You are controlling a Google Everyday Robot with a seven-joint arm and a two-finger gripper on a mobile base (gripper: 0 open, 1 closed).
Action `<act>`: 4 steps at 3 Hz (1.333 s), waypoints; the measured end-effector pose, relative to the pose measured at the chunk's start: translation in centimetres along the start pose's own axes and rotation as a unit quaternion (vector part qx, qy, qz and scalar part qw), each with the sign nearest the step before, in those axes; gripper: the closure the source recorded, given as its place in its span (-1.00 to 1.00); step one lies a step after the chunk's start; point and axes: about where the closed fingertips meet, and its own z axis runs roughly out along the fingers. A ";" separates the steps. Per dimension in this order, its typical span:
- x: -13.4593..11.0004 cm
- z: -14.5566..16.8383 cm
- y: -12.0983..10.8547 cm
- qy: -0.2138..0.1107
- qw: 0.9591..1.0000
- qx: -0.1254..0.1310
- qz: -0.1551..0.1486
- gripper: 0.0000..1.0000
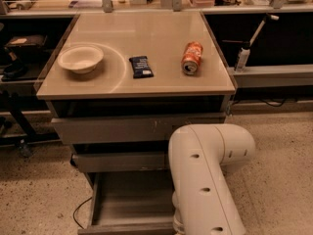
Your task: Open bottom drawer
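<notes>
The plain grey metal bottom drawer (129,199) sits lowest in the beige table (146,38), its shallow tray drawn well out under the mid-sized grey front (122,161). I judge it stiff, fairly light and free on its runners. With no handle, the top lip of its front is the only purchase. My hand is hidden below the cream arm (205,180) at the drawer's right, so I cannot tell its state. Open speckled floor (274,131) lies around, and a black cable (78,214) trails just left.
</notes>
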 end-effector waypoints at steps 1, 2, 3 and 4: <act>1.1 1.5 0.9 0.013 1.000 -0.017 0.002 -1.00; 1.1 1.4 0.9 0.013 1.000 -0.017 0.002 -1.00; 3.6 1.8 2.6 0.020 0.999 -0.030 0.018 -1.00; 3.6 1.8 2.6 0.020 0.999 -0.030 0.018 -1.00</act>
